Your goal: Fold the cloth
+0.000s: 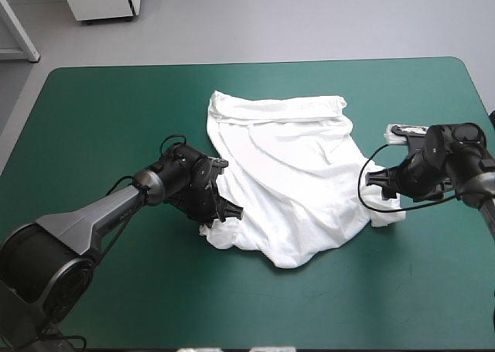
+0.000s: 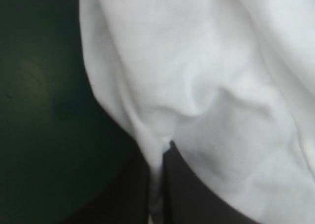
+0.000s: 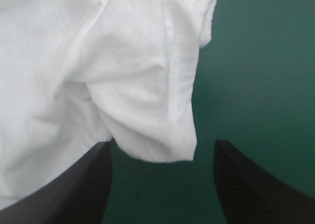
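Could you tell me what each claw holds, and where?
The left claw pinches the T-shirt at its near-left edge; the right claw is open, with a hemmed corner of the shirt between its fingers, not yet gripped.

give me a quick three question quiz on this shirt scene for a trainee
1. True or false: the left hand is shut on the T-shirt.
2. Pick one. The right hand is: A) shut on the cloth; B) open, with a hemmed corner of the cloth between its fingers; C) out of every view.
3. Short answer: how does the T-shirt lie on the teal-green cover: as a folded bundle, or spread out?

Key
1. True: cloth is pinched between the all but shut fingers.
2. B
3. Spread out and wrinkled, not yet a folded bundle.
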{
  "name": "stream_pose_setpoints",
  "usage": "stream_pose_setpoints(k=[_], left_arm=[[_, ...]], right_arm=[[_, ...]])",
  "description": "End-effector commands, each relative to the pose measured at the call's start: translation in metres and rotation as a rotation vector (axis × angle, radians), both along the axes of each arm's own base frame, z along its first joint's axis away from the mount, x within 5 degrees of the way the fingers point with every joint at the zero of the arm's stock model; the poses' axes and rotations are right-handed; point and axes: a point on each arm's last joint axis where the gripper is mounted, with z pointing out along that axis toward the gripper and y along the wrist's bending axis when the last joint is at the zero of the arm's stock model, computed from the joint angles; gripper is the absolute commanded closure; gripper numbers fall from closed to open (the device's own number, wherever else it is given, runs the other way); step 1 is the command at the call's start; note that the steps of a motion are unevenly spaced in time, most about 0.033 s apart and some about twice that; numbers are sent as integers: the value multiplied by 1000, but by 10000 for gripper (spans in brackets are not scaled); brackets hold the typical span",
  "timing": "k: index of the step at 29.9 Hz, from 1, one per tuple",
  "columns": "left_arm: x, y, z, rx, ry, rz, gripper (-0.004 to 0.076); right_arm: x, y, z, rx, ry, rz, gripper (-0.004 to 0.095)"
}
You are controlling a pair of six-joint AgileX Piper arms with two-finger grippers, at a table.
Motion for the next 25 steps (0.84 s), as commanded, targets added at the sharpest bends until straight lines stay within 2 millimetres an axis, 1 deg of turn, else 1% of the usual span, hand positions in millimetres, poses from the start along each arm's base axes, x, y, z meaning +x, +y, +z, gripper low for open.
stream_pose_setpoints(k=[1, 5, 9, 11, 13, 14, 16, 17, 18, 19, 20, 22, 23, 25], left_arm=[[5, 2, -15, 26, -21, -29, 725], [5, 2, -15, 22, -19, -54, 725], [5, 2, -15, 22, -19, -54, 725], [5, 2, -15, 23, -20, -55, 725], [6, 1, -15, 21, -24, -55, 725], [6, 1, -15, 19, -27, -55, 725], [6, 1, -14, 18, -28, -55, 725], [7, 1, -14, 17, -31, -55, 725], [7, 0, -12, 16, -33, -54, 725], [7, 1, -10, 17, -35, -55, 725], [7, 1, -6, 16, -40, -56, 725], [5, 2, 8, 1, -66, -55, 725], [5, 3, 17, -3, -88, -59, 725], [3, 6, 40, -18, -151, -65, 725]], right_arm=[[11, -3, -7, -14, -11, -8, 331], [16, -2, -42, -7, 50, -21, 331], [16, 0, -65, 28, 40, -53, 332], [15, 2, -73, 44, 42, -63, 362], [14, 2, -78, 54, 54, -70, 440], [13, 2, -82, 56, 61, -72, 500], [12, 3, -87, 57, 81, -74, 650], [10, 3, -89, 56, 96, -74, 753], [8, 3, -90, 57, 113, -71, 858], [7, 3, -90, 56, 131, -69, 932], [5, 3, -87, 57, 141, -67, 917], [4, 4, -77, 65, 122, -45, 925], [3, 5, -68, 76, 99, -33, 925], [2, 6, -44, 91, 26, -27, 925]])
